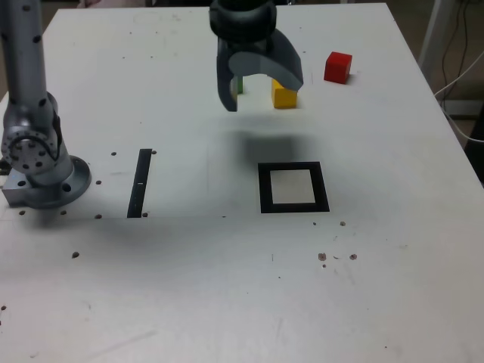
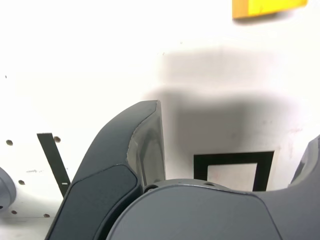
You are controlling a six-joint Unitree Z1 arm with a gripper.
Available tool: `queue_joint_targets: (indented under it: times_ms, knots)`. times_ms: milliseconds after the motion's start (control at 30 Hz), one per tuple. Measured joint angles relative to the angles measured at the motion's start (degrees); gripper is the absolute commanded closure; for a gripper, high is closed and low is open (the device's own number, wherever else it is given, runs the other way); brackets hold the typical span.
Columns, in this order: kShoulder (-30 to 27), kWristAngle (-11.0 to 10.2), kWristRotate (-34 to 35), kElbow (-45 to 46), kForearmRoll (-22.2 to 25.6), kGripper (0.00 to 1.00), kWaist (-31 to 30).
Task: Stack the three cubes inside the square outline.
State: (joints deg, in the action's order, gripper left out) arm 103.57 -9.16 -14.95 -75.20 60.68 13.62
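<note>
Square outline (image 1: 294, 187) is lying flat on the white table (image 1: 227, 302), nearest the exterior camera, nothing inside it. Black strip (image 1: 140, 183) is sitting to the exterior view's left, near the arm base (image 1: 41, 178). Gripper (image 1: 261, 87) is hanging above the table beyond the outline, jaws spread wide, carrying nothing. Yellow cube (image 1: 284, 95) and green cube (image 1: 238, 84) are sitting just behind it, green mostly hidden. Red cube (image 1: 337, 67) is resting farther to the exterior view's right.

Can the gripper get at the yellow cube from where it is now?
Probably yes: the gripper is open and hangs just in front of the yellow cube, which stands apart from the green cube and red cube, leaving room for the fingers.
</note>
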Motion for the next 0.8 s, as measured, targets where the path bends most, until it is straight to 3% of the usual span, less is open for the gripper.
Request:
queue_joint_targets:
  times_ms: [433, 800]
  knots:
    - [9.82, -0.01, -4.46, -15.08, 4.79, 0.01, 3.95]
    - [21.31, -0.29, -11.32, -33.42, 12.63, 0.01, 9.06]
